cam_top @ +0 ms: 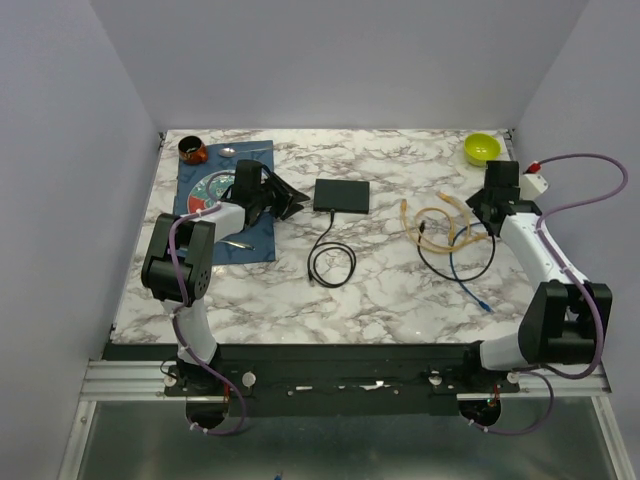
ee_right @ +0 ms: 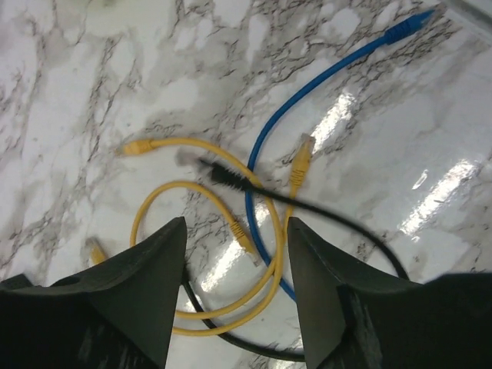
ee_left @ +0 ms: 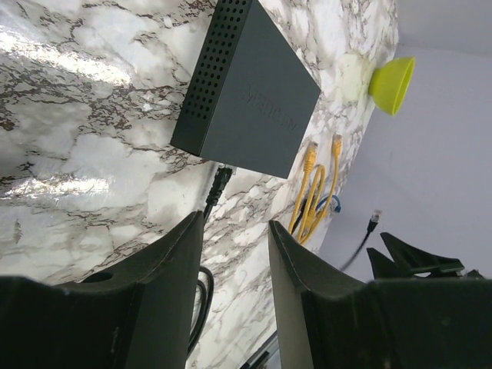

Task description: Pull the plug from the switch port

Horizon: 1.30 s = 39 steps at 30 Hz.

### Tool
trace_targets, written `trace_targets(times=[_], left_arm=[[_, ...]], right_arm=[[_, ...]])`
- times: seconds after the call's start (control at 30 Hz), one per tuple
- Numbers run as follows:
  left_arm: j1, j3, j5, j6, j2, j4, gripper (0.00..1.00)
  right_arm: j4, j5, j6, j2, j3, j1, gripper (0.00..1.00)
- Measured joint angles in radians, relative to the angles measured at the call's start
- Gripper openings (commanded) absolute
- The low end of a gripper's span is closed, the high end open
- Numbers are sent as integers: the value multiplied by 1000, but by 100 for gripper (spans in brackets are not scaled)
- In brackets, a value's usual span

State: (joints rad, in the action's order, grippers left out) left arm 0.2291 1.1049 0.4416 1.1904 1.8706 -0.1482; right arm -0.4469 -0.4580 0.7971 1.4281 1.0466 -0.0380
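The switch (cam_top: 341, 195) (ee_left: 247, 104) lies flat mid-table, a thin black box. A black plug (ee_left: 221, 177) (cam_top: 331, 213) sits in a port on its near edge, and its cable coils toward the front (cam_top: 330, 265). My left gripper (cam_top: 297, 203) (ee_left: 234, 231) is open just left of the switch, with nothing between its fingers and the plug a short way beyond the tips. My right gripper (cam_top: 478, 213) (ee_right: 234, 231) is open above a heap of loose yellow cables (ee_right: 231, 231) (cam_top: 440, 220). A second black cable's plug end (ee_right: 223, 175) shows blurred below it, held by nothing.
A blue cable (cam_top: 470, 283) (ee_right: 323, 84) trails from the heap toward the front right. A blue mat (cam_top: 262, 160) at the back left carries a plate (cam_top: 212, 188), a brown cup (cam_top: 193, 151) and a spoon (cam_top: 232, 151). A yellow bowl (cam_top: 481, 148) stands back right.
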Motion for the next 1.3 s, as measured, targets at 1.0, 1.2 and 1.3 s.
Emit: trace_targets(times=[1.0, 1.2, 1.3], left_arm=[[13, 150, -17, -113, 106, 89, 49], [78, 166, -23, -199, 116, 101, 57], [126, 164, -28, -230, 116, 86, 61]], right_arm=[[472, 861, -5, 523, 256, 439, 49], [358, 732, -78, 562, 509, 436, 49], [286, 681, -112, 634, 686, 426, 49]])
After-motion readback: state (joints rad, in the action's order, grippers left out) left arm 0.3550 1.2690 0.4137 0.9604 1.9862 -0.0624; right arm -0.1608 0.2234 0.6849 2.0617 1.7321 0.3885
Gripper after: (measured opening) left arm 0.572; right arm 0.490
